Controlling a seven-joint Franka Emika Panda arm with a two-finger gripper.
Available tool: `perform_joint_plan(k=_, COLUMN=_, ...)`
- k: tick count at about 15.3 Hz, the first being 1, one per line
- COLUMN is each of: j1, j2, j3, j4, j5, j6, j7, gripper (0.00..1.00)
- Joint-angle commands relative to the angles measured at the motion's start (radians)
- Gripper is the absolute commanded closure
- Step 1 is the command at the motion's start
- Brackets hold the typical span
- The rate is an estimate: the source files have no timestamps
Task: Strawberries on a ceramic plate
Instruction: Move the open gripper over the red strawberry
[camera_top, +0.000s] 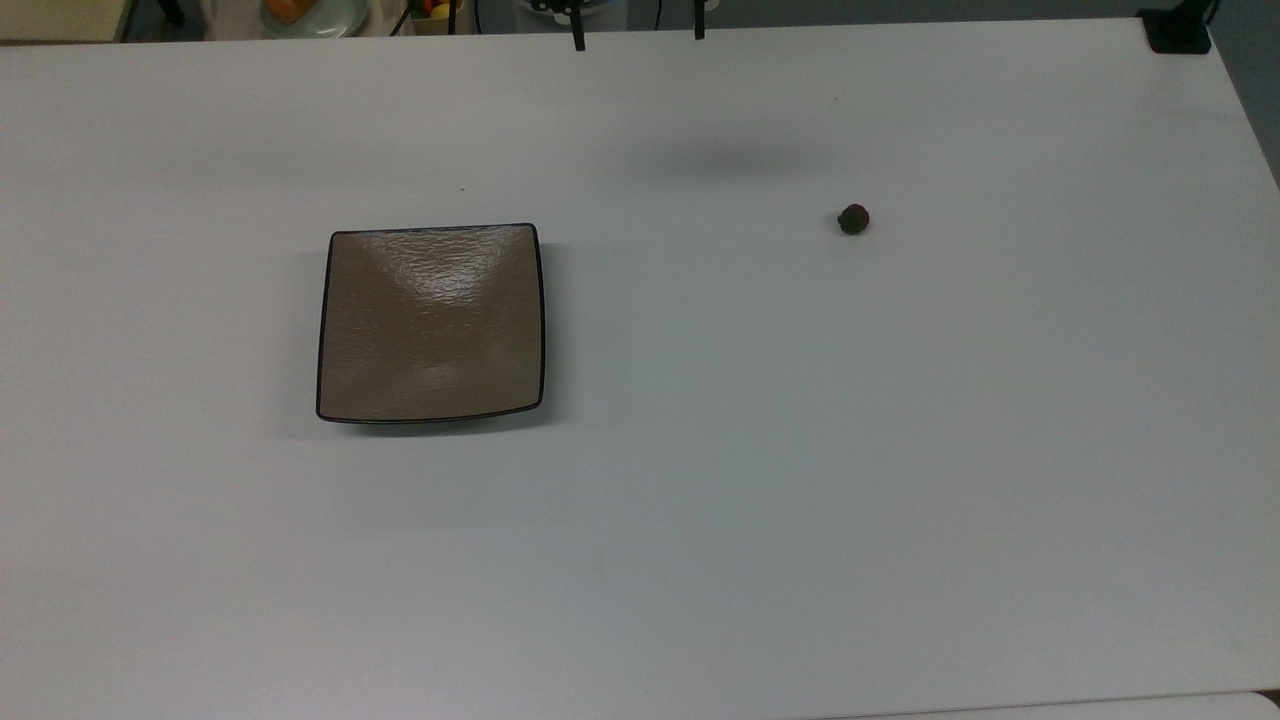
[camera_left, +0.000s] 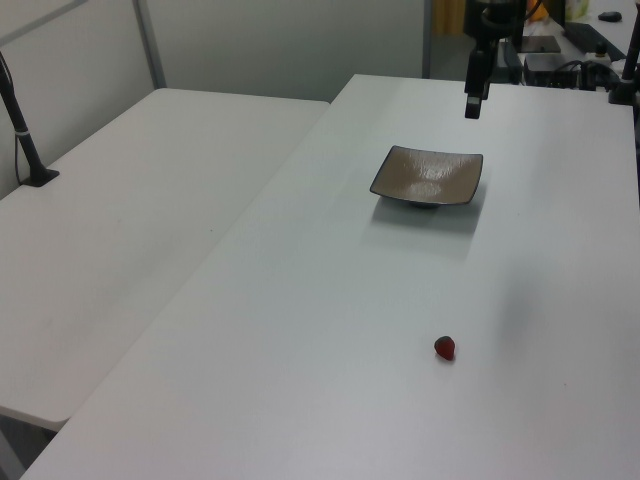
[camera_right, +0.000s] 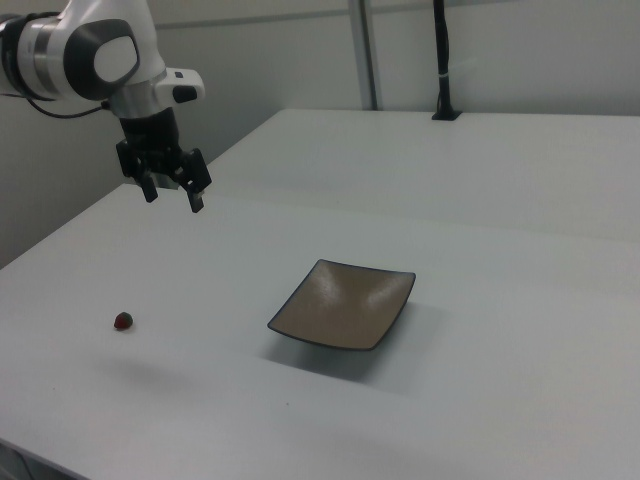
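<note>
A tiny dark red strawberry (camera_top: 853, 219) (camera_left: 445, 348) (camera_right: 123, 321) lies alone on the white table (camera_top: 800, 480). The square tan-brown ceramic plate (camera_top: 431, 322) (camera_left: 428, 176) (camera_right: 342, 304) with a thin black rim sits bare, far to the top view's left of the berry. My gripper (camera_right: 174, 196) (camera_top: 638, 40) (camera_left: 473, 104) hangs high above the table, open, with nothing between its fingers. In the right view it is above and right of the berry, up and left of the plate.
A round pale-green dish (camera_top: 315, 15) holding something orange sits past the table's far edge in the top view. A black post mount (camera_top: 1176, 30) stands at the far right corner. A second white table (camera_left: 130, 200) adjoins in the left view.
</note>
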Motion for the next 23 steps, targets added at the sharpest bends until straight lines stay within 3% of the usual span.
perform_joint_plan(k=1, j1=0.009, j2=0.022, j3=0.052, j4=-0.010, j5=0.004, j6=0.050, j7=-0.013, gripper=0.00)
perform_joint_plan(k=6, j1=0.030, j2=0.038, j3=0.124, j4=0.000, j5=0.005, j6=0.055, j7=-0.006, gripper=0.00)
perform_joint_plan(k=8, j1=0.030, j2=0.039, j3=0.200, j4=0.001, j5=0.004, j6=0.055, j7=0.028, gripper=0.00)
perform_joint_plan(k=13, j1=0.044, j2=0.074, j3=0.325, j4=0.001, j5=-0.007, j6=0.076, j7=0.187, gripper=0.00)
perform_joint_plan(k=18, j1=0.137, j2=0.180, j3=0.326, j4=-0.006, j5=-0.075, j6=0.154, j7=0.286, gripper=0.00)
perform_joint_plan(k=23, j1=0.141, j2=0.242, j3=0.326, j4=-0.100, j5=-0.101, j6=0.262, j7=0.277, gripper=0.00)
